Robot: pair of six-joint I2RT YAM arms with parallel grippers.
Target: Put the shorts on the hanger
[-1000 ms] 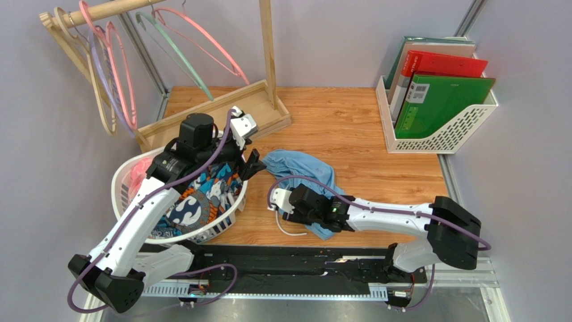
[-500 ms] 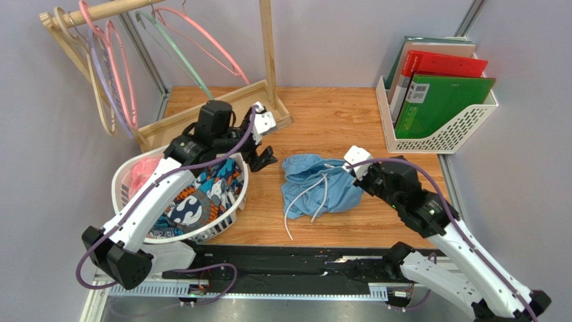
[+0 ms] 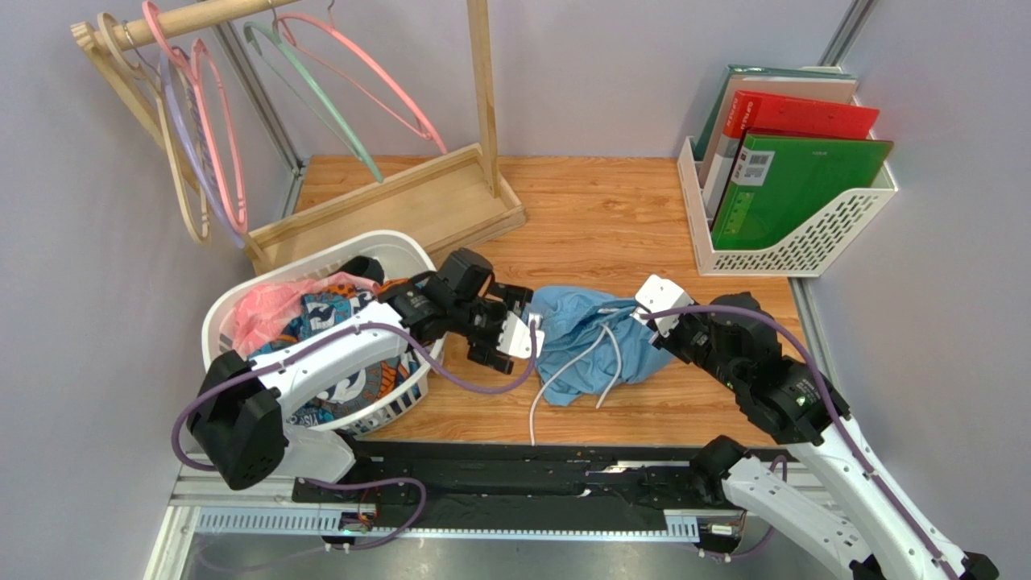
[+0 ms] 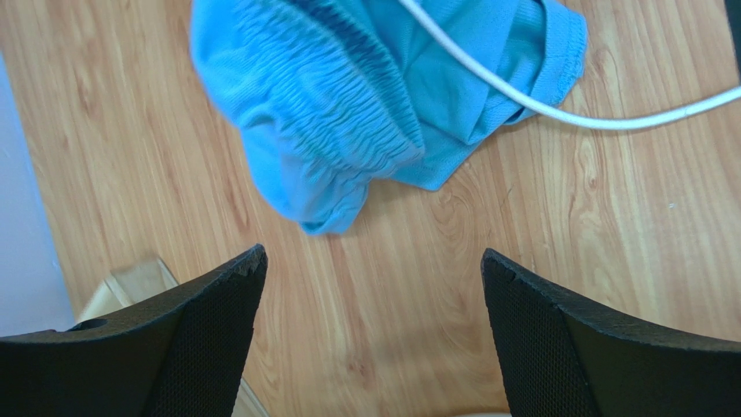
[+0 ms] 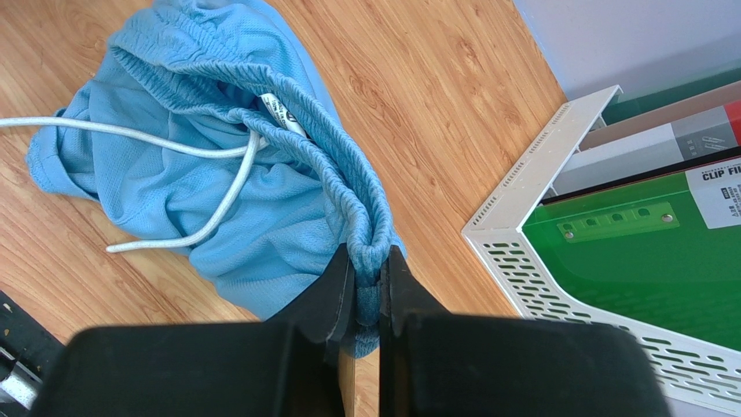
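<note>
Our right claw (image 5: 365, 261) was pinched shut on the elastic waistband of the light blue shorts (image 5: 217, 165), which hung from it above the bench (image 5: 435, 87). Our left claw (image 4: 374, 261) stood wide open and empty, with the shorts' far edge just beyond its fingertips, not touching.

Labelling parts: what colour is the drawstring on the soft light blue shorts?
White drawstring, clearest in right wrist view.

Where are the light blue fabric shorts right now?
In the top view, the light blue fabric shorts hang above the wooden table, right of the white laundry basket, between the open left gripper and the right gripper pinching their waistband.
</note>
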